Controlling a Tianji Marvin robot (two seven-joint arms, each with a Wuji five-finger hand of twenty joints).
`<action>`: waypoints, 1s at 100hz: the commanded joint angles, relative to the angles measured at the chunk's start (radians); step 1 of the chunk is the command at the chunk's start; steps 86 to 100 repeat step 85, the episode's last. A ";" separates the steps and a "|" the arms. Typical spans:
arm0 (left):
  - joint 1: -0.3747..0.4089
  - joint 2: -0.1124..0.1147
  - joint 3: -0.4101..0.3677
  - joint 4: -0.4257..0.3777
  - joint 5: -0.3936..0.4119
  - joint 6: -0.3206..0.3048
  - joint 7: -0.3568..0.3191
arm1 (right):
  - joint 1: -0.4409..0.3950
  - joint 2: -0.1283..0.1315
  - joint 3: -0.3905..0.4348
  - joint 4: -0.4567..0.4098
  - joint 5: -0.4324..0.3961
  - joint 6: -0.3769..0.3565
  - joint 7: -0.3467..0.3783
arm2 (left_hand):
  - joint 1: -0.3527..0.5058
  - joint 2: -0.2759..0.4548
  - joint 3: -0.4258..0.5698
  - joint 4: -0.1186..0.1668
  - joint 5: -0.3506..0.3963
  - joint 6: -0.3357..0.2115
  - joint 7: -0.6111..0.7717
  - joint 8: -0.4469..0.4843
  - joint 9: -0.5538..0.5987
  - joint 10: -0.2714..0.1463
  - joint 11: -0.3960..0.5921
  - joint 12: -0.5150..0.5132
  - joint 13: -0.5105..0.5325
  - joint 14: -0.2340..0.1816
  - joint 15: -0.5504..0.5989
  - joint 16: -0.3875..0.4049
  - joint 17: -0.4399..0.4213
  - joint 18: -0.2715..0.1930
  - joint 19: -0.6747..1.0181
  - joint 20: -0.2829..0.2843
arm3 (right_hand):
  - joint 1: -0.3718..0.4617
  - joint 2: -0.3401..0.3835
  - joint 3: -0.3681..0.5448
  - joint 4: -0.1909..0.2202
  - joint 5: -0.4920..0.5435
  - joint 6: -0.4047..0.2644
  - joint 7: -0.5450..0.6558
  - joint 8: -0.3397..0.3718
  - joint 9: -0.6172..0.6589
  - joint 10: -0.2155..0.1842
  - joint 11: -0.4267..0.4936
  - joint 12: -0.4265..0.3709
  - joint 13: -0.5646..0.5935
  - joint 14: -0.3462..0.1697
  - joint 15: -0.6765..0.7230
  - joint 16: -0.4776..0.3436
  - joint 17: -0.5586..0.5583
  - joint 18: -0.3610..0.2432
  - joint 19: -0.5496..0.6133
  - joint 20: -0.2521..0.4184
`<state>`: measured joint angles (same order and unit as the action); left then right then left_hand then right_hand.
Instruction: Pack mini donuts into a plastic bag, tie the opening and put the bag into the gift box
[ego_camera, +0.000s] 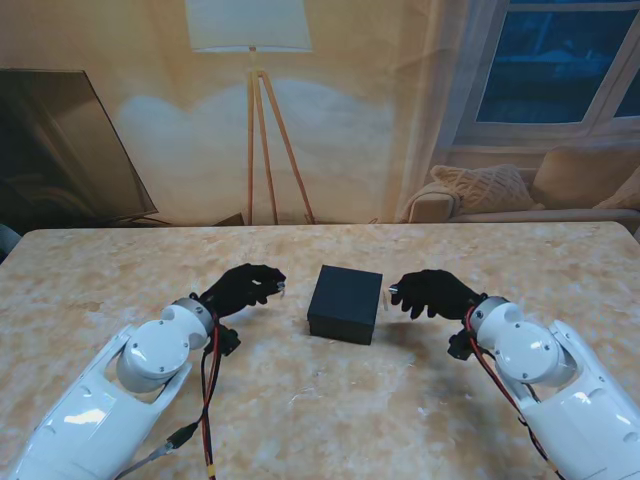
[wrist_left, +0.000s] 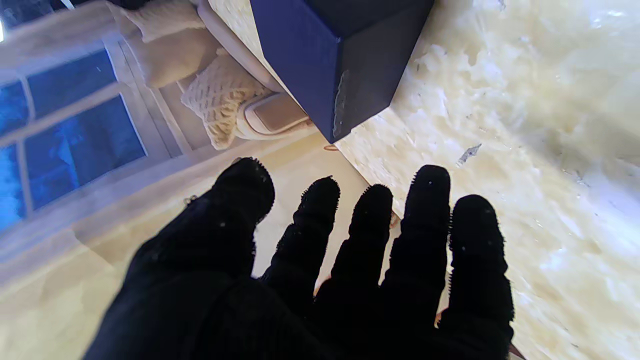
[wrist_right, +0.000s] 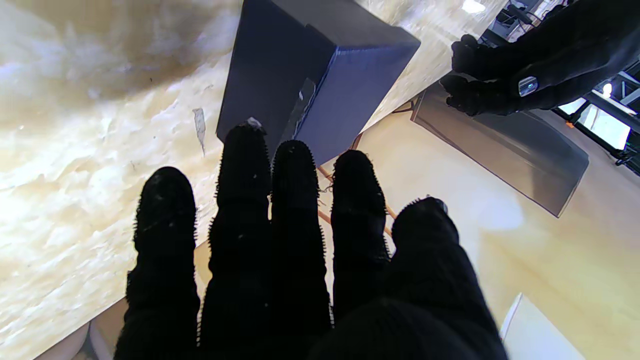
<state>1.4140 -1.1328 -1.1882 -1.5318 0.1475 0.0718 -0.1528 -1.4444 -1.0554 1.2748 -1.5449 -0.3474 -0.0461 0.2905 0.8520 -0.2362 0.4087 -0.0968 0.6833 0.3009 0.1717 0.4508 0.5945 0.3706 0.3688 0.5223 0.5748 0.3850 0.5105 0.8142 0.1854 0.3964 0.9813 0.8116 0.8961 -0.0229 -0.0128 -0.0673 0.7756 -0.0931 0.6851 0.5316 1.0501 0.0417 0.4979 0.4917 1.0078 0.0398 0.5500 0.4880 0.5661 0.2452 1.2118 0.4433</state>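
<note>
One closed dark gift box (ego_camera: 345, 303), rigid, probably light; between left hand (ego_camera: 240, 287) and right hand (ego_camera: 432, 292), both empty, fingers apart. Grasp opposite side walls.

Closed dark gift box (ego_camera: 345, 302) sits mid-table (ego_camera: 300, 400).

Right hand (wrist_right: 300, 260): black-gloved, fingers extended and slightly apart, nothing held.
Gift box (wrist_right: 310, 85): dark blue, closed, seen just beyond the fingertips (wrist_right: 245, 150); contact cannot be determined.
Table (wrist_right: 75, 175): pale marbled top; the box is set on it, close to its far edge.
Left hand (wrist_right: 525, 65): black-gloved, seen beyond the box and clear of it, fingers curled; a small shiny patch is noted on one fingertip.
</note>
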 joint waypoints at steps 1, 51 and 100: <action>0.024 0.012 -0.002 -0.006 0.028 -0.024 -0.025 | -0.027 -0.013 -0.005 -0.001 0.000 -0.022 0.007 | 0.009 0.019 0.005 0.020 0.033 -0.024 -0.011 -0.026 0.014 -0.028 -0.024 -0.041 -0.030 -0.001 -0.057 -0.055 -0.016 -0.006 -0.042 -0.042 | 0.035 -0.008 -0.007 0.000 -0.028 -0.012 0.001 -0.015 -0.034 0.011 -0.022 -0.017 -0.021 0.001 -0.032 -0.026 -0.016 -0.002 -0.014 -0.022; 0.106 0.031 -0.042 0.033 0.108 -0.222 -0.020 | -0.121 -0.035 0.006 -0.018 -0.001 -0.075 -0.114 | -0.004 0.020 0.032 0.015 0.033 -0.037 0.002 -0.059 0.031 -0.033 -0.026 -0.094 0.006 -0.013 -0.100 -0.129 0.003 -0.023 -0.103 -0.132 | 0.041 -0.012 -0.003 0.000 -0.037 -0.020 0.042 -0.015 -0.034 0.012 0.035 0.023 -0.021 0.006 0.036 0.022 -0.053 0.034 -0.012 -0.003; 0.127 0.033 -0.053 0.028 0.119 -0.260 -0.013 | -0.146 -0.027 0.010 -0.038 -0.032 -0.105 -0.104 | -0.003 0.023 0.024 0.014 0.028 -0.037 0.013 -0.056 0.030 -0.031 -0.022 -0.088 0.009 -0.010 -0.084 -0.115 0.006 -0.017 -0.085 -0.130 | 0.039 -0.010 -0.004 -0.001 -0.035 -0.026 0.047 -0.008 -0.035 0.011 0.047 0.031 -0.024 0.008 0.058 0.034 -0.057 0.037 -0.013 0.003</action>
